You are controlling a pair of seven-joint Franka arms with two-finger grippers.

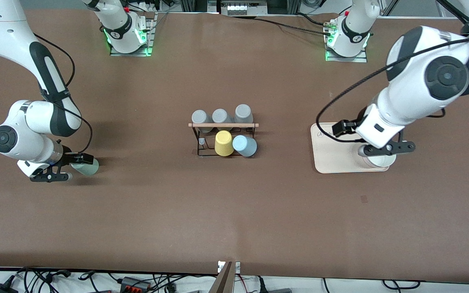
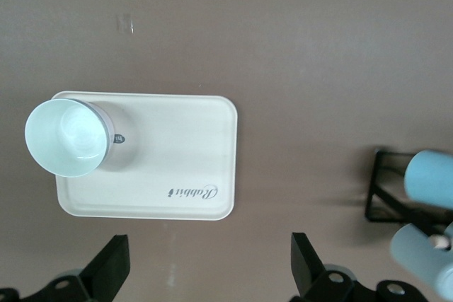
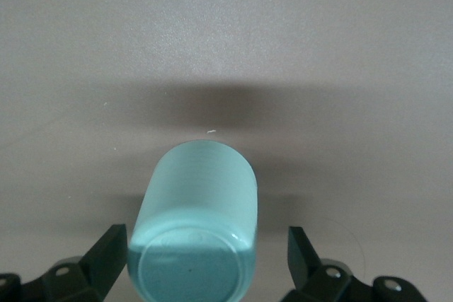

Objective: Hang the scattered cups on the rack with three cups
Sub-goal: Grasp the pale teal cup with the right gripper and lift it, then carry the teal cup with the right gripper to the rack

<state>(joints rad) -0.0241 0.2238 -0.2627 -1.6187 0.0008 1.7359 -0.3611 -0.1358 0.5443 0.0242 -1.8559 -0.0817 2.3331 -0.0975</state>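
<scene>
The pale mint-green cup (image 1: 88,167) stands upside down on the table toward the right arm's end. My right gripper (image 1: 73,167) is low at it and open, one finger on each side of the cup's base. In the right wrist view the cup (image 3: 195,238) sits between the fingers (image 3: 110,259), with gaps on both sides. The black wire rack (image 1: 223,140) with its wooden dowel stands mid-table. The light blue cup (image 1: 245,145) is on its front row, beside a yellow cup (image 1: 224,143). My left gripper (image 1: 385,151) is open and empty, up in the air by the cream tray.
Three grey cups (image 1: 221,116) sit along the rack's back row. The cream tray (image 1: 332,154) lies toward the left arm's end with a pale cup (image 2: 67,138) standing upright on it. The left wrist view also shows the rack's end (image 2: 386,199).
</scene>
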